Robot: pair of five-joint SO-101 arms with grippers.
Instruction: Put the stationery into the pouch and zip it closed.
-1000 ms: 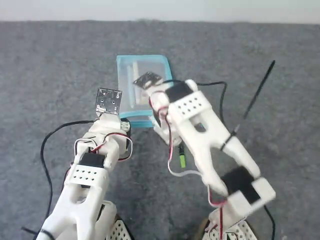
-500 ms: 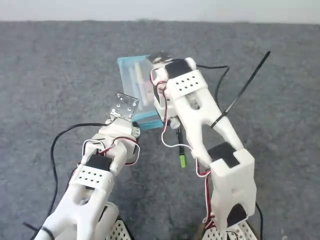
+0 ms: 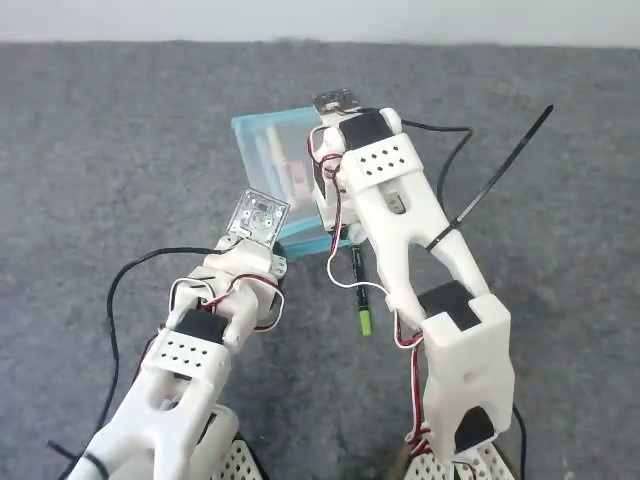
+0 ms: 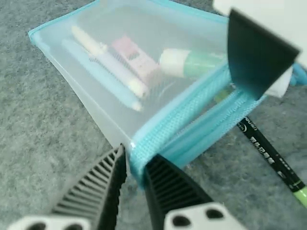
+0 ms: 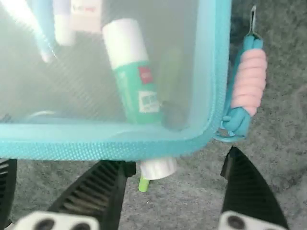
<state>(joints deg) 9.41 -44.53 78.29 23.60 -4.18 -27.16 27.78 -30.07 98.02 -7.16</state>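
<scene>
Pouch [image 4: 110, 96] corner pinched in left claw [image 4: 135, 159]; right claw [image 5: 177, 162] wide open (empty), just short of pouch edge.

Pouch [image 4: 158, 28]: translucent frosted walls, with turquoise woven zip tape and edging.
Zip pull [image 5: 245, 79]: pink coil on a turquoise loop.
Glue stick [image 5: 132, 81]: green body, white cap.
Block [image 4: 134, 57]: pink.
Blue pen [image 4: 96, 72]: pale blue.
Cream pen [image 4: 110, 62]: cream.
Black pen [image 3: 360, 295]: black barrel, lime-green tip.
Worktop [image 3: 120, 130]: mottled grey.
Arms [image 3: 400, 200]: white, with black motors.
Jaws: black, ribbed.
</scene>
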